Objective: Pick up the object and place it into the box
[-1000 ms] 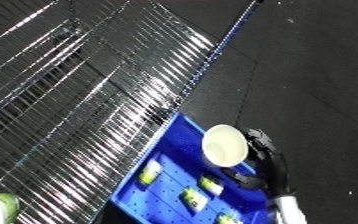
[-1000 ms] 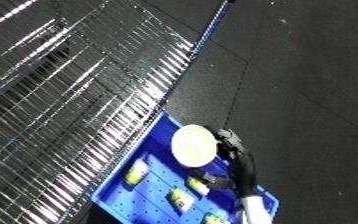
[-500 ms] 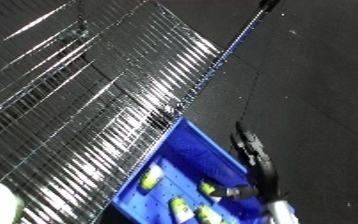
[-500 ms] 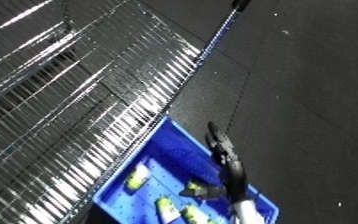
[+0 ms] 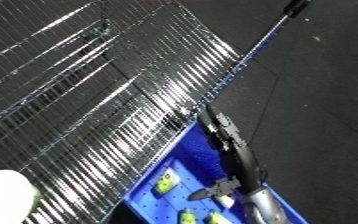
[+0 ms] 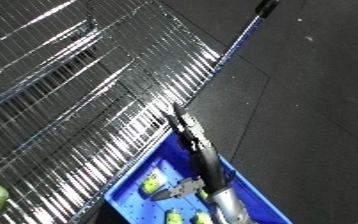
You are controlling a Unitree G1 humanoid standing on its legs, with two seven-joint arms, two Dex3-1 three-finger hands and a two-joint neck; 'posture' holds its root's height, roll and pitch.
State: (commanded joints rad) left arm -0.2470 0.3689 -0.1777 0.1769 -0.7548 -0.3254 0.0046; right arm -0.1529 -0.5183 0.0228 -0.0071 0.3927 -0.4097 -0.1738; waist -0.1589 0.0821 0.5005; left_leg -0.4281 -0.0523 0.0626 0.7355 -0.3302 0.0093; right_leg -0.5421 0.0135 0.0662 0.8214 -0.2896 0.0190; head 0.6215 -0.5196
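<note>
One big wire shelf (image 5: 95, 100) fills most of both views, and its shiny rods run in a slant from the top to the lower left. Under its lower edge stands the blue bin (image 5: 180, 185), and several small yellow-green things (image 5: 165, 183) lie on the bin's floor. The right hand (image 6: 191, 135) reaches over the bin toward the shelf edge; its black fingers are stretched out straight and hold nothing. The left hand is not visible in any view.

The object for the task seems to be the pale round thing (image 5: 5, 192) at the lower left corner, on the shelf side and well apart from the bin. It is cut by the picture's border, so I cannot tell exactly what it is. Judging from its smooth, light, rounded look, I think it is stiff, light and rather slippery. It is probably best to take it across its widest part, fingers on one side and thumb on the other.
</note>
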